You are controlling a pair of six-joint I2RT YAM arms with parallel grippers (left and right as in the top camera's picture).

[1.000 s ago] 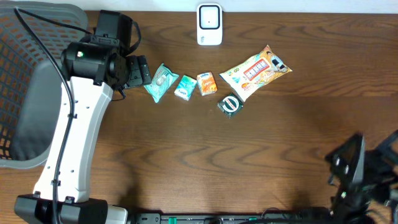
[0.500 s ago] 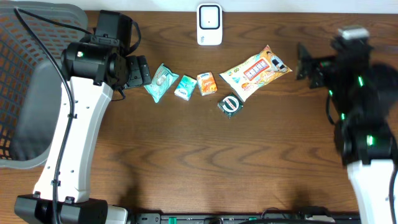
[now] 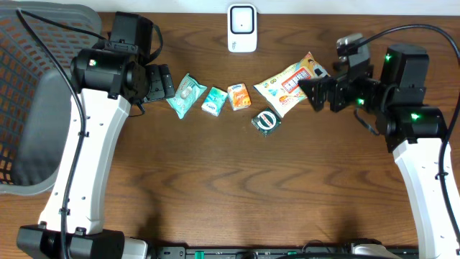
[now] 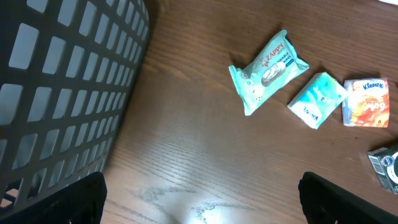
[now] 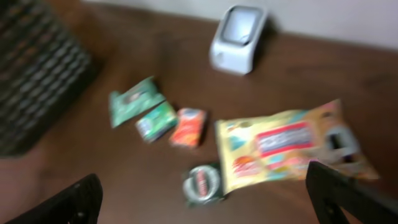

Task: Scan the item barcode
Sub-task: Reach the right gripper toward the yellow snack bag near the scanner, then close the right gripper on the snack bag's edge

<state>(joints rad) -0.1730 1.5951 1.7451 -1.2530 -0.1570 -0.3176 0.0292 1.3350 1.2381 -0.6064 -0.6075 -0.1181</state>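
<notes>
Hovering open and empty beside a large orange plastic snack packet (image 3: pixel 291 85), the right gripper (image 3: pixel 316 94) had nothing yet to show the small white scanner (image 3: pixel 242 29); the left gripper (image 3: pixel 162 81) gaped empty too.

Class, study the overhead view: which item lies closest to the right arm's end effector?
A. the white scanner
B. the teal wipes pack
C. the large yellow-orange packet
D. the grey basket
C: the large yellow-orange packet lies right beside the right end effector, and every other option is farther away.
</notes>
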